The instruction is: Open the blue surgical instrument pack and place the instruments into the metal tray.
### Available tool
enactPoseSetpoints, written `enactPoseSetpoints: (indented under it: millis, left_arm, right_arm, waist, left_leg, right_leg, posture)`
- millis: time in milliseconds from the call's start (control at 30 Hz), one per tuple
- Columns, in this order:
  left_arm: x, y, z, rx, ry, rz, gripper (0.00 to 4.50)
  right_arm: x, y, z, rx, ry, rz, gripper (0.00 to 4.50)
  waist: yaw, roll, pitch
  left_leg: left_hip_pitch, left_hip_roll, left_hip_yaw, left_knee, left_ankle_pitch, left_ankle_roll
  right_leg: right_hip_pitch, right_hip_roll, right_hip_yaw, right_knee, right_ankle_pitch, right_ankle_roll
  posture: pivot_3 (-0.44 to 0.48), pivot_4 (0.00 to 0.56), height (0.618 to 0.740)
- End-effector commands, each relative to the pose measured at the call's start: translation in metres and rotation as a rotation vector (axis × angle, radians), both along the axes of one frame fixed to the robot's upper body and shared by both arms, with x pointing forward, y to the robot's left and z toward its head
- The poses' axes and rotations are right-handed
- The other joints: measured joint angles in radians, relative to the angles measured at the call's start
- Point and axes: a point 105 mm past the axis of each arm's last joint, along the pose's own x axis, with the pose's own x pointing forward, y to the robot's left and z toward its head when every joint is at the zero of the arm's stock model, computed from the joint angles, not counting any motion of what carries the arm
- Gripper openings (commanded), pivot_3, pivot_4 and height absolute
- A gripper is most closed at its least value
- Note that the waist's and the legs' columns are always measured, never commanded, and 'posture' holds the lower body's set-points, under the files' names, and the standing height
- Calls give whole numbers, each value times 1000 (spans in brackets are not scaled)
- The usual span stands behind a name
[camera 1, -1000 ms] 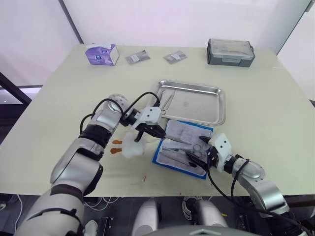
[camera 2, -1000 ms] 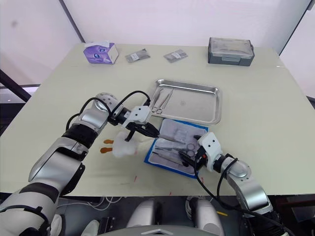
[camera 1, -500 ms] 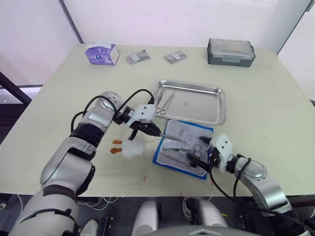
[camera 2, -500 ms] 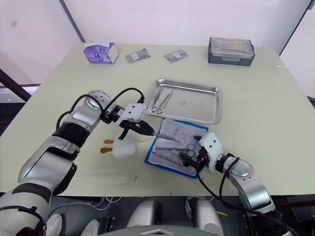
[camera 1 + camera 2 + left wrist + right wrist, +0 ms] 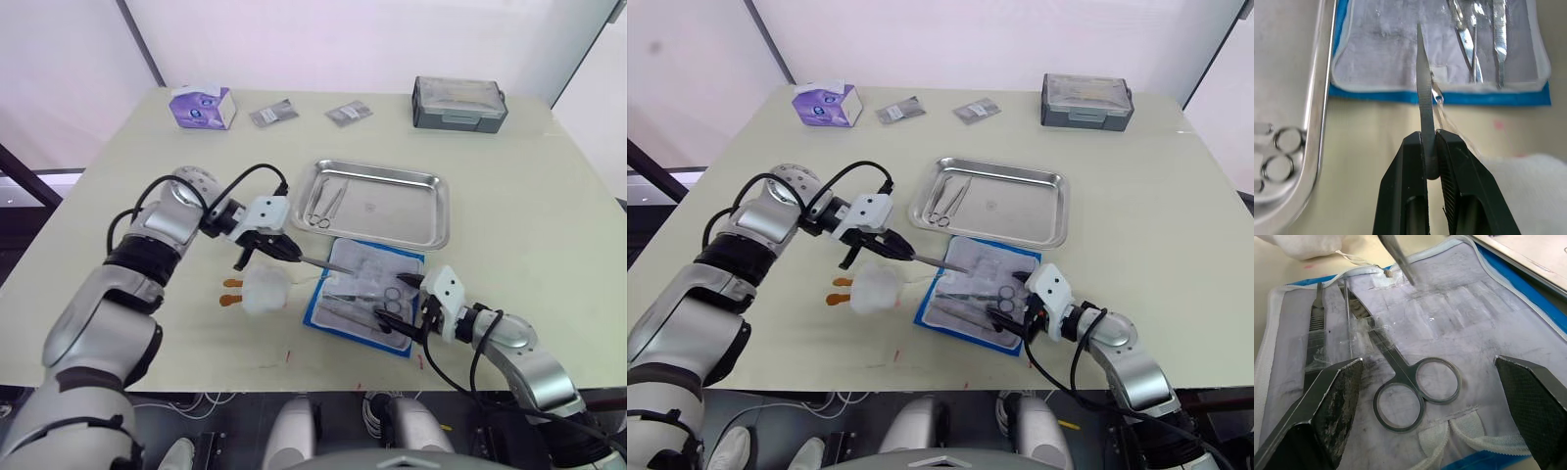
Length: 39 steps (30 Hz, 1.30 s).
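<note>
Left gripper (image 5: 1428, 147) has pulled back off the pack (image 5: 367, 294), now clamped on slim tweezers (image 5: 1423, 98) above table between pack and tray (image 5: 377, 203). Right gripper (image 5: 1432, 382) spread wide over scissors (image 5: 1400, 377) in open pack, just below tray.

My left arm reaches in from eight o'clock, elbow bent, its gripper (image 5: 291, 254) with jaws clamped tight. My right arm comes from five o'clock, its gripper (image 5: 1430, 382) low, jaws spread wide.
</note>
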Motion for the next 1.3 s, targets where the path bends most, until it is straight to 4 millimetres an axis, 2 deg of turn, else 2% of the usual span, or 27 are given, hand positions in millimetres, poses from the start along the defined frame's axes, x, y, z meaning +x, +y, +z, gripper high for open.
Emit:
enactPoseSetpoints:
  millis: [33, 167, 333, 500, 633, 833, 1033, 1167, 1300]
  left_arm:
    - [-4, 1, 23, -36, -2, -17, 150]
    - [2, -9, 43, -181, 16, 32, 150]
    - [11, -38, 60, -367, -5, 103, 150]
    - [22, -67, 73, -535, -23, 236, 150]
    - [33, -89, 75, -641, -42, 380, 150]
    - [46, -114, 73, -714, -67, 589, 150]
    - [85, -125, 65, -760, -160, 903, 150]
    - [95, -130, 45, -726, -167, 1066, 150]
    - [94, -135, 22, -676, -151, 1149, 150]
  right_arm:
    - [-9, -11, -35, -66, 142, -28, 4500]
    - [-9, -11, -36, -65, 141, -25, 4500]
    - [-10, -12, -36, -70, 138, -19, 4500]
    - [-10, -12, -36, -65, 118, -9, 4500]
    - [-12, -13, -37, -65, 103, 10, 4500]
    - [-13, -15, -39, -88, 90, 38, 4500]
    - [-9, -15, -40, -97, 79, 52, 4500]
    - [-8, -15, -41, -98, 76, 55, 4500]
    - [-7, -16, -41, -100, 76, 55, 4500]
  waist:
    - [0, 0, 0]
    - [1, 0, 0]
    - [1, 0, 1]
    - [0, 0, 1]
    - [1, 0, 1]
    - [2, 0, 1]
    - [2, 0, 1]
    - [-1, 0, 1]
    - [-1, 0, 1]
  left_leg:
    - [0, 0, 0, 0, 0, 0]
    - [0, 0, 0, 0, 0, 0]
    - [0, 0, 0, 0, 0, 0]
    - [0, 0, 0, 0, 0, 0]
    - [0, 0, 0, 1, 0, 0]
    - [0, 0, 0, 1, 0, 0]
    - [0, -1, 0, 1, 0, 0]
    - [1, -1, 0, 0, 0, 0]
    - [1, -1, 0, 0, 0, 0]
  right_leg:
    - [0, 0, 0, 0, 0, 0]
    - [0, 0, 0, 0, 0, 0]
    - [0, 0, 0, 0, 0, 0]
    - [0, 0, 0, 0, 0, 0]
    - [0, 0, 0, 0, 0, 0]
    - [0, 0, 1, 0, 0, 0]
    - [0, 0, 3, 0, 0, 0]
    - [0, 0, 4, 1, 0, 0]
    - [0, 1, 5, 1, 0, 0]
  posture:
    - [0, 150, 738]
    - [0, 150, 738]
    - [0, 150, 738]
    - [0, 150, 738]
    - [0, 150, 738]
    - [0, 150, 738]
    - [0, 150, 738]
    - [0, 150, 738]
    - [0, 150, 738]
